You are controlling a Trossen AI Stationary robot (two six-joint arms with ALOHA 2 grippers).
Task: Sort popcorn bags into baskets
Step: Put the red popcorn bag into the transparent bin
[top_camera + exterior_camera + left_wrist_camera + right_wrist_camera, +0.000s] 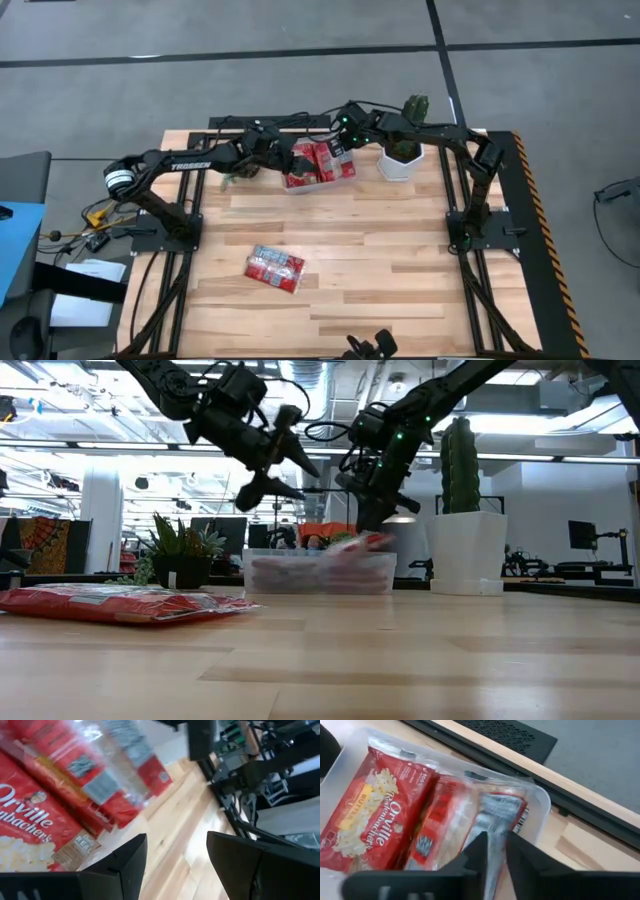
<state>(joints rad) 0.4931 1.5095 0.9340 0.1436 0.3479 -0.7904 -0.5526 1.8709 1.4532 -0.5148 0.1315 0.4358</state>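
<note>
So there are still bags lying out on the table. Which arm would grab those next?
Probably the left. Its gripper is open and empty above the tub, and the loose bags lie on its side. The right gripper is just above the tub, nearly closed.

Even, soft light falls from above in the high view, with faint shadows on the wooden surface point(380, 250). The low view looks into bright ceiling lights and windows, silhouetting the arms. Both wrist views are blurred; plastic wrappers point(107, 765) catch glare.
</note>
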